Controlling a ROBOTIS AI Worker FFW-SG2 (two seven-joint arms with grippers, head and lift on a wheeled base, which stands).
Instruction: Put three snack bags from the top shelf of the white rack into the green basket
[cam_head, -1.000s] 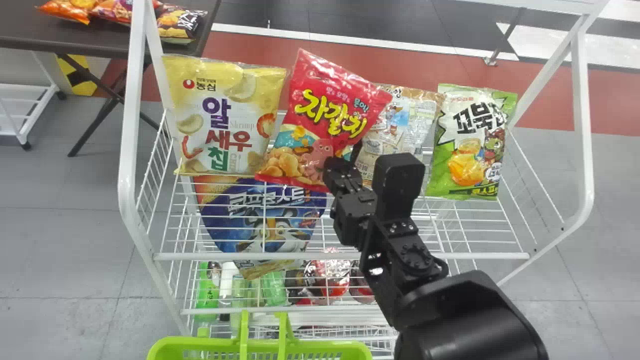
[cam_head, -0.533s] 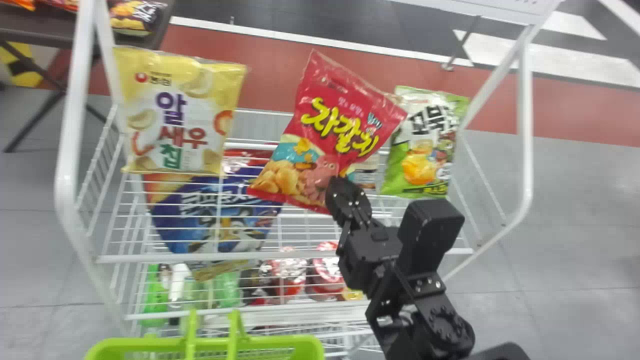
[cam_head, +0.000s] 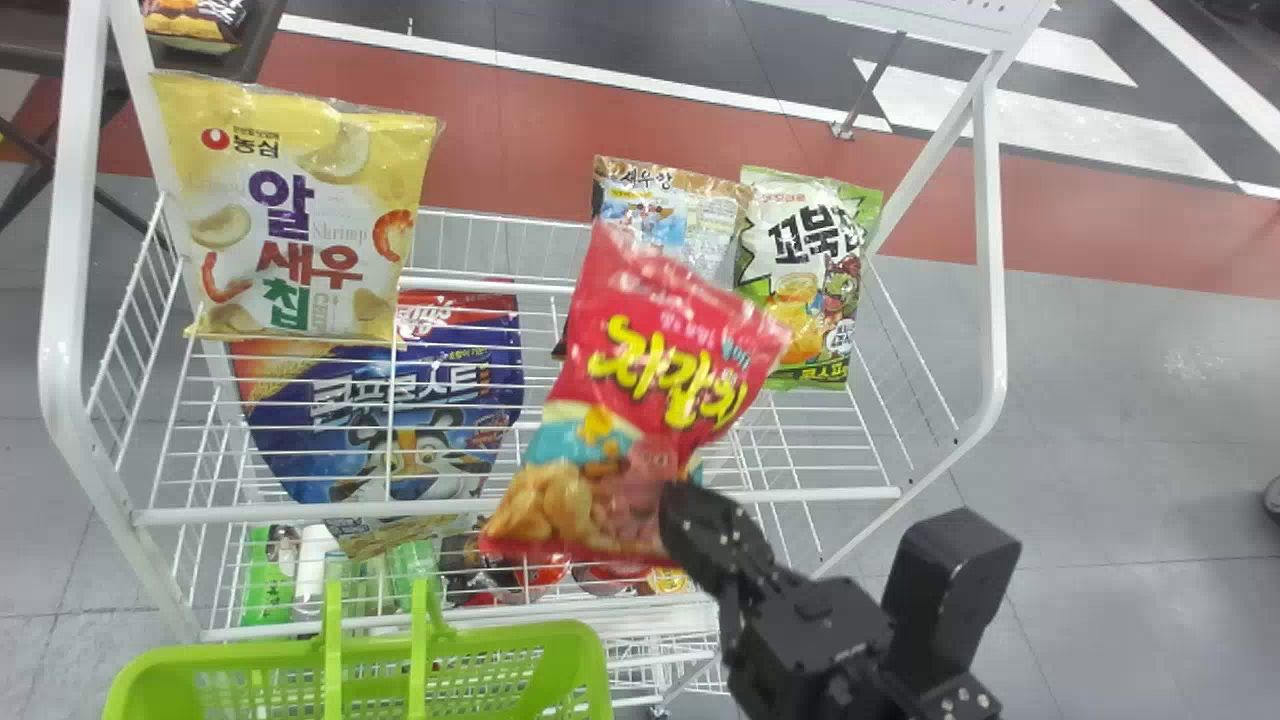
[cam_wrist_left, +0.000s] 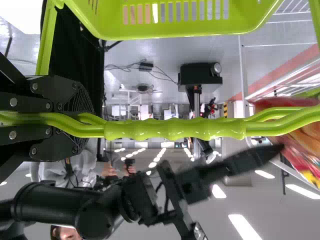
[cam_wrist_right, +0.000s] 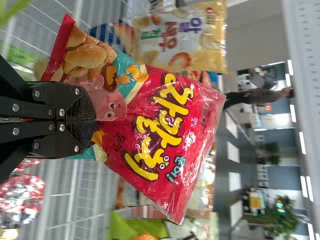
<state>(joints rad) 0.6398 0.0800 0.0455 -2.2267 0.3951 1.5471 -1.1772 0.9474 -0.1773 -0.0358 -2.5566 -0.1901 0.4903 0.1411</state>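
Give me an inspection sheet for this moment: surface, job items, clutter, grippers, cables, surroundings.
Surface: white wire top shelf.
Job items: yellow bag, tan-and-blue bag and green bag stand along the shelf; red bag is held up off it; green basket sits at the rack's front.
Clutter: blue bag and mixed goods, seen through the shelf's wires.
Grippers: right gripper shut on the red bag's lower part; left gripper shut around the basket's handle.
Cables: loose cable on the floor, left wrist view.
Surroundings: dark table with snacks behind the rack, at left; red floor band.
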